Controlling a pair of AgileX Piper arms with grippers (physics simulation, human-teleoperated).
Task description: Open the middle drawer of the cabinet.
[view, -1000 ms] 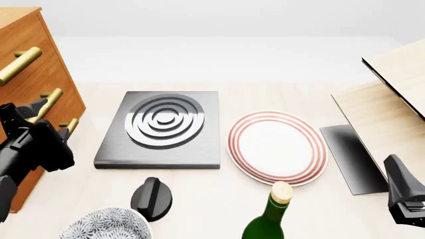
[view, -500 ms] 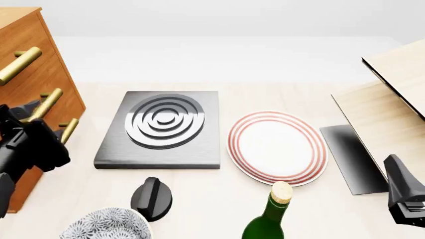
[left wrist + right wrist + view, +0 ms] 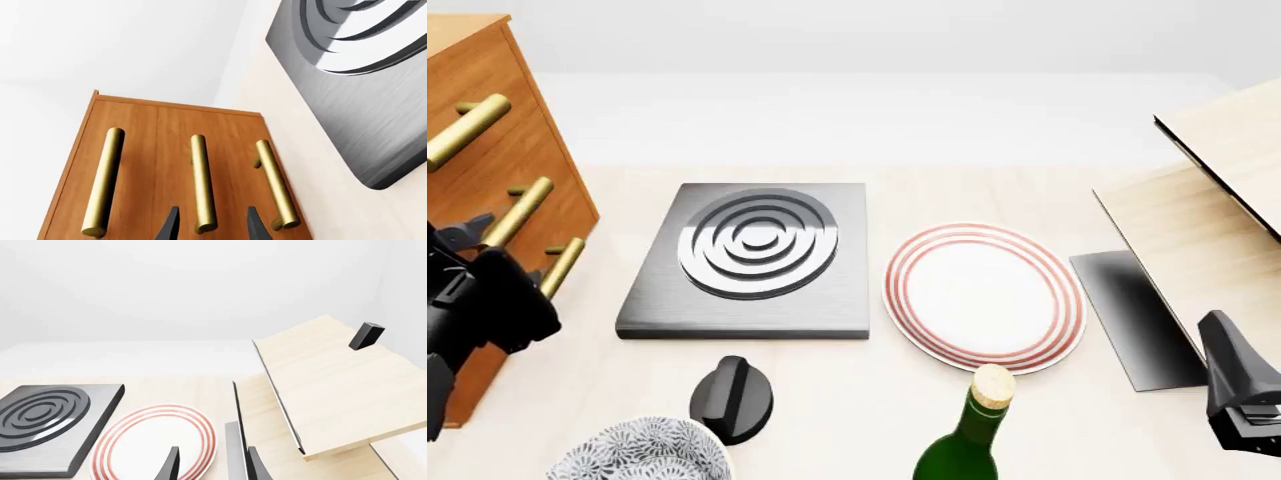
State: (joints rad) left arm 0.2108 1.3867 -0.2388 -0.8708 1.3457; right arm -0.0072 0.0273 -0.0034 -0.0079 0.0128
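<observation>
The left claw (image 3: pixel 208 225) is spread wide astride the brass bar handle (image 3: pixel 202 182) of the middle drawer (image 3: pixel 175 165) in the tall orange-brown wooden cabinet (image 3: pixel 491 120); nothing is gripped.

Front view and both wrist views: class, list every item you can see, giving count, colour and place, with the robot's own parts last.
Tall orange-brown wooden cabinet: one, far left; three brass bar handles, the middle drawer's between the other two.
Grey metal hob with ring grooves: one, centre-left.
White plate with red rings: one, centre-right.
Pale wooden boards: right side.
Green glass bottle with cork: one, near edge.
Black knob: one, before the hob.
Patterned bowl: one, near left.
Left gripper: black, open, straddling the middle handle.
Right gripper: black, open, near right.
</observation>
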